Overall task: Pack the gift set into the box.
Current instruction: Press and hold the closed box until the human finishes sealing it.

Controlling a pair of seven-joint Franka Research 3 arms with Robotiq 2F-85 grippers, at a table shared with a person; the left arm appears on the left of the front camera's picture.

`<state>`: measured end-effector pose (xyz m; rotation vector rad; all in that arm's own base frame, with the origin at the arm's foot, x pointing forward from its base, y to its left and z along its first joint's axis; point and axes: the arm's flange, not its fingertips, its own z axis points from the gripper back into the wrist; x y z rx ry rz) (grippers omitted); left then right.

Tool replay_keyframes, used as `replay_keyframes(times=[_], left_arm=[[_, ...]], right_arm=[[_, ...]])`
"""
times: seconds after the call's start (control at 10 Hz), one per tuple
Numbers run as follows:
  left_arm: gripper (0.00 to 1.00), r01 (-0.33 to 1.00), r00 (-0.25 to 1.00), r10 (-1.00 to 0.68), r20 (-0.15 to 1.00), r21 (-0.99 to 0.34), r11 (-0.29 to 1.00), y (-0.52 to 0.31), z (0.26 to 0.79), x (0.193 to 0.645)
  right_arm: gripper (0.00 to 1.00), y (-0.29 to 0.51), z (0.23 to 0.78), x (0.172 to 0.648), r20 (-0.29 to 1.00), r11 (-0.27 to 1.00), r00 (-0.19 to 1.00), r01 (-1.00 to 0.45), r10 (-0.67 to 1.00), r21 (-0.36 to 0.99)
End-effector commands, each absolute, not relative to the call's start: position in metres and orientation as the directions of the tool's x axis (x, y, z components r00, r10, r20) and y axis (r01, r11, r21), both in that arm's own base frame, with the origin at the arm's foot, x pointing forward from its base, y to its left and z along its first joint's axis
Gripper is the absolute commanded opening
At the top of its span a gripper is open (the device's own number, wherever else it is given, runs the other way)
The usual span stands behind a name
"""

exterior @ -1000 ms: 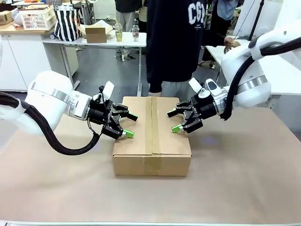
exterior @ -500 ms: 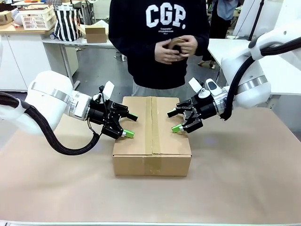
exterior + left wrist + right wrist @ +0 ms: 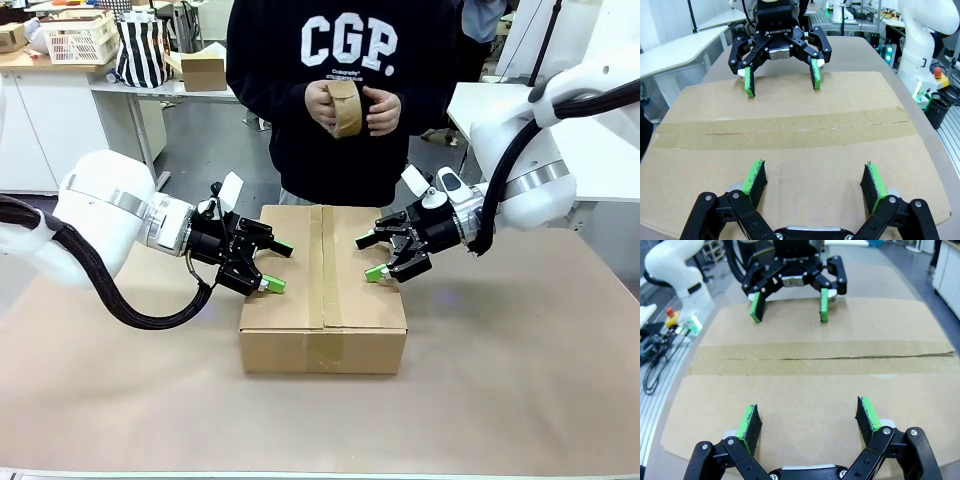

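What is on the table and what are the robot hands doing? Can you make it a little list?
box: big brown carton in the middle of the table, flaps shut, tape strip along the top seam
left gripper: open, empty, over the box's left edge
right gripper: open, empty, over the box's right side
fingers: green pads spread wide
person: stands at the far side, both hands around a roll of brown tape
packed so far: nothing visible

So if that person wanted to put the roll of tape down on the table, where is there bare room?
The table is bare in front of the box, along the near edge, and wide at the right beyond the right tool. It is crowded over the box top, where the left tool and the right one hang open at either side.
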<state>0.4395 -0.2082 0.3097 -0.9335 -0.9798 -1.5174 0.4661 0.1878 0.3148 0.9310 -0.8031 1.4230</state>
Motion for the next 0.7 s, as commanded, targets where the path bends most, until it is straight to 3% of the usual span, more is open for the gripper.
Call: replay_keyframes(times=[0.0, 0.6], left_arm=[[1.00, 0.985, -0.160, -0.345, 0.925, 0.128, -0.115, -0.2076, 0.3083, 0.4378], [1.00, 0.985, -0.160, -0.345, 0.925, 0.128, -0.115, -0.2076, 0.3083, 0.4378]], right_arm=[[1.00, 0.1876, 0.3122, 0.4657, 0.892, -0.067, 0.008, -0.997, 0.451, 0.043], [1.00, 0.1876, 0.3122, 0.4657, 0.892, -0.067, 0.008, -0.997, 0.451, 0.043]])
